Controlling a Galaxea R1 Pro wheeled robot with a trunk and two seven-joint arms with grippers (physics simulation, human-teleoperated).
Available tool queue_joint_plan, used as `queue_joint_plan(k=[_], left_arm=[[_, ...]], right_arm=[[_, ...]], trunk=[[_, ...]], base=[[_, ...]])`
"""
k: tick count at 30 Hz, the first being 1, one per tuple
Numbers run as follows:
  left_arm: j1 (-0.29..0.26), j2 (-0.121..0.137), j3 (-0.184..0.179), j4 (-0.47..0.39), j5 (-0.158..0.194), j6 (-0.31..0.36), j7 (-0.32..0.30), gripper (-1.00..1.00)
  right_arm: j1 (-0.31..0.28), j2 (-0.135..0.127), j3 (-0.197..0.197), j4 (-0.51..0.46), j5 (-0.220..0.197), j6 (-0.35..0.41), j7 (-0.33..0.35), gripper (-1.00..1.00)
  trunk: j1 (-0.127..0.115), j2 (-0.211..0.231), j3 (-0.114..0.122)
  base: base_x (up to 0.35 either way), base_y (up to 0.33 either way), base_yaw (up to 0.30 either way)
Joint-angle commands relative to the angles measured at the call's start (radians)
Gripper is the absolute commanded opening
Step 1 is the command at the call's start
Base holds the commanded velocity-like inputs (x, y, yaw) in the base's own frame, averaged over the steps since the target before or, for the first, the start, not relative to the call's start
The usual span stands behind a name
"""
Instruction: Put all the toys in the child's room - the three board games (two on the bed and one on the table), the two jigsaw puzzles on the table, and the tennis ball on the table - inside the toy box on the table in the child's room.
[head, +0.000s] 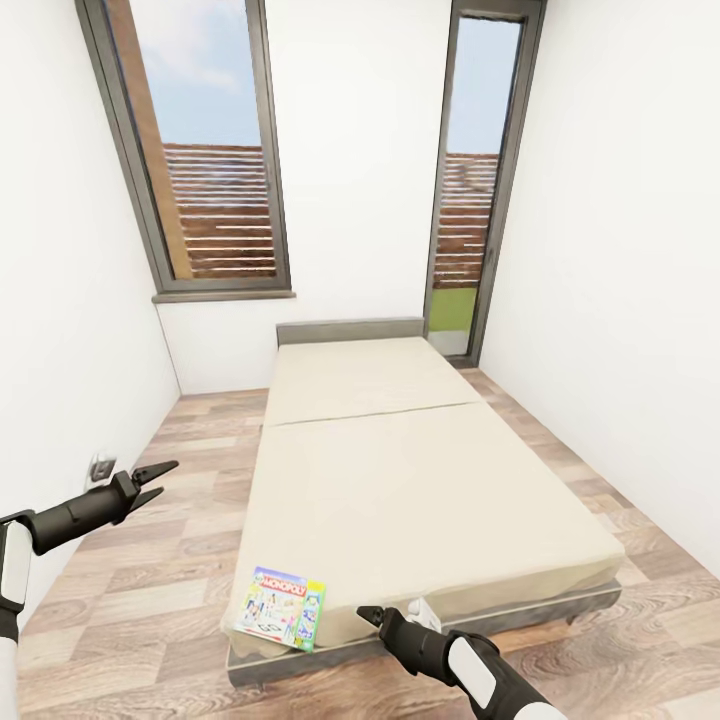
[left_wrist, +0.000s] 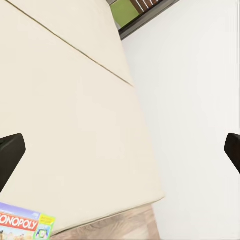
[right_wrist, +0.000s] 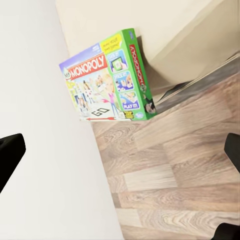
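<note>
A Monopoly board game (head: 280, 608) lies flat on the near left corner of the beige bed (head: 420, 480), jutting slightly over the edge. The right wrist view has the box (right_wrist: 110, 77) close ahead, and a corner of the box (left_wrist: 22, 225) appears in the left wrist view. My right gripper (head: 392, 610) hovers open at the bed's near edge, just right of the box and apart from it. Off to the bed's left, my left gripper (head: 162, 480) stands open over the floor, holding nothing.
The bed fills the middle of a narrow room with white walls close on both sides. Wood floor (head: 170, 570) runs along the bed's left and right. A window (head: 200, 150) and a glass door (head: 475, 190) stand at the far end. A wall outlet (head: 100, 466) sits low on the left wall.
</note>
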Motion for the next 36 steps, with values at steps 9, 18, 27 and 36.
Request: queue_joint_plan(k=[9,18,27,36], left_arm=[[-0.001,0.0,0.001,0.002,0.001,0.005,-0.018,1.0],[-0.001,0.001,0.0,0.002,0.0,0.004,-0.019,1.0],[-0.001,0.001,0.001,0.002,-0.002,0.004,-0.018,1.0],[-0.001,0.003,0.003,0.002,-0.003,0.004,-0.018,1.0]], right_arm=[[0.0,-0.001,0.001,-0.001,-0.006,0.005,0.0,1.0],[-0.001,-0.001,0.002,-0.001,-0.006,0.006,0.0,1.0],[-0.001,-0.002,0.002,0.0,-0.006,0.004,-0.001,1.0],[-0.001,0.0,0.002,0.002,-0.005,-0.027,-0.009,1.0]], trunk=[[0.035,-0.064,-0.029],[0.069,-0.127,-0.058],[0.104,-0.19,-0.086],[0.138,-0.253,-0.114]], base=[[0.0,0.0,0.0],[0.0,0.0,0.0],[0.0,0.0,0.0],[0.0,0.0,0.0]])
